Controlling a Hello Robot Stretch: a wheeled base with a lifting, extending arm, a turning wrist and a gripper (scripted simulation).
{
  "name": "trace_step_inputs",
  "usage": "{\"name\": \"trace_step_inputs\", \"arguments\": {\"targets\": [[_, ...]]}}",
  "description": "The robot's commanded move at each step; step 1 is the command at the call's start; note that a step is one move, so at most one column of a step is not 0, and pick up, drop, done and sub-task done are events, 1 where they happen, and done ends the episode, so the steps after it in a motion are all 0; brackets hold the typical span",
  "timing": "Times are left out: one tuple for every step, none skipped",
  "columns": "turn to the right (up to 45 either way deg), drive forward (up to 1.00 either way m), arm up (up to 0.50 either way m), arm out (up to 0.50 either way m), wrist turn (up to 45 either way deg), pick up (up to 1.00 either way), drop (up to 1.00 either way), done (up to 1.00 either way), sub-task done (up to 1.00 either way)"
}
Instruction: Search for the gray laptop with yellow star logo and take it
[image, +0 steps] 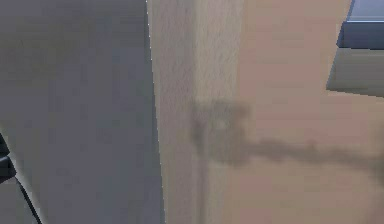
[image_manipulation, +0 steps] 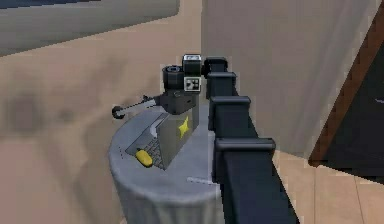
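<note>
Walls (image_manipulation: 270, 50) and floor (image_manipulation: 50, 120) of pale beige surround one round grey table (image_manipulation: 165, 190). On it stand one gray laptop (image_manipulation: 175, 137) with a yellow star and one small yellow object (image_manipulation: 145, 158). One gripper (image_manipulation: 125, 107) hangs near the laptop; what its jaws hold, I cannot tell.

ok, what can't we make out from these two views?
- Arm side view: whether the tool holds anything; the grey laptop with the yellow star stands on the round stand at or behind it.
- Arm side view: the laptop's upper part, hidden by the gripper.
- Arm side view: a yellow blob on the stand, too small to name.
- Forward view: a dark block, cut off by the top right corner.
</note>
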Motion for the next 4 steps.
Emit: {"name": "trace_step_inputs", "arguments": {"targets": [[0.0, 0.00, 0.00, 0.00, 21.0, 0.00, 0.00, 0.00, 0.00], [0.0, 0.00, -0.14, 0.00, 0.0, 0.00, 0.00, 0.00, 0.00], [0.0, 0.00, 0.00, 0.00, 0.0, 1.00, 0.00, 0.00, 0.00], [0.0, 0.00, 0.10, 0.00, 0.0, 0.00, 0.00, 0.00, 0.00]]}}
